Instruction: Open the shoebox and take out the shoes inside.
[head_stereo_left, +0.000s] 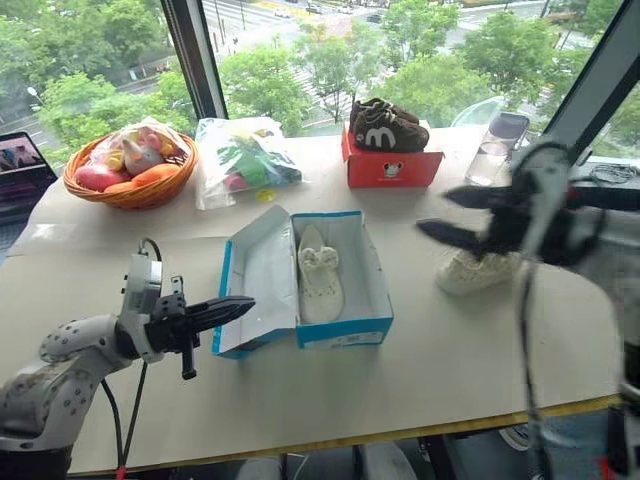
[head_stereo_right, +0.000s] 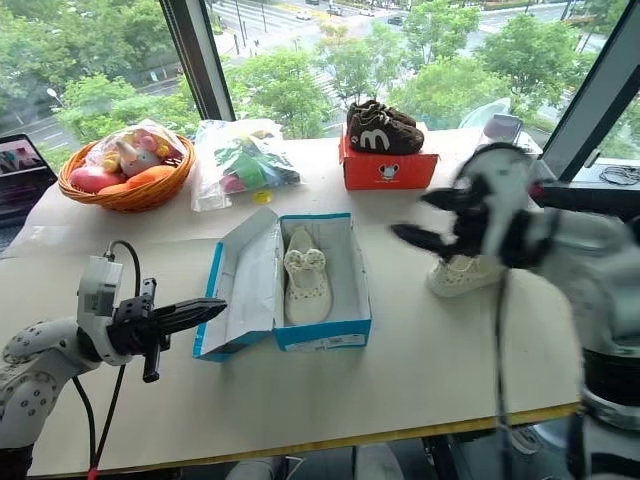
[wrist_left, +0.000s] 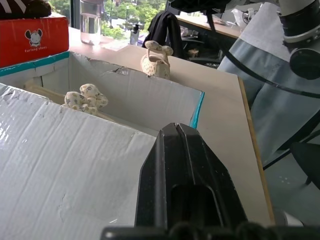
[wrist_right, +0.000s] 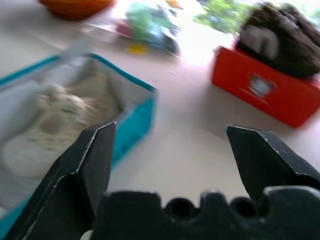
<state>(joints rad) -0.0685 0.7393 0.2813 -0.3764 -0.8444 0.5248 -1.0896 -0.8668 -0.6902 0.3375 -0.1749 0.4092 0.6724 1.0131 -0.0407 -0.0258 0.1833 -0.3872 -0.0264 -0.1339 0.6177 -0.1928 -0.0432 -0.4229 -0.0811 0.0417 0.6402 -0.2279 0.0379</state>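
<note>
Shoebox: the blue shoebox (head_stereo_left: 345, 335) is seen lying open near the middle of the table (head_stereo_left: 450, 350), its white-lined lid (head_stereo_left: 258, 275) folded out toward the robot's left
Shoe in box: one cream-white perforated shoe (head_stereo_left: 320, 275) with a bow-like decoration is seen lying lengthwise inside the shoebox
Shoe on table: the second cream-white shoe (head_stereo_left: 475, 270) is found resting on the table to the right of the shoebox, clearly apart from it, below the right gripper in the head views
Left gripper: the left gripper (head_stereo_left: 235, 308) is held clenched with nothing between its fingers, pointed level toward the right; its tip is seen at the outer edge of the opened lid, and contact with the lid cannot be told
Right gripper: the right gripper (head_stereo_left: 455, 215) is held released, its two black fingers spread wide and empty, raised above the table and pointed leftward toward the shoebox; it is rendered blurred
Red-orange box: a smaller red-orange box (head_stereo_left: 392, 165) is placed at the far side of the table, with dark brown shoes (head_stereo_left: 385, 125) carrying a white "m" set on top
Other items: a wicker basket (head_stereo_left: 130, 165) of toys and a clear plastic bag (head_stereo_left: 240, 158) are seen at the far left, and a glass (head_stereo_left: 490, 160) beside the red-orange box
</note>
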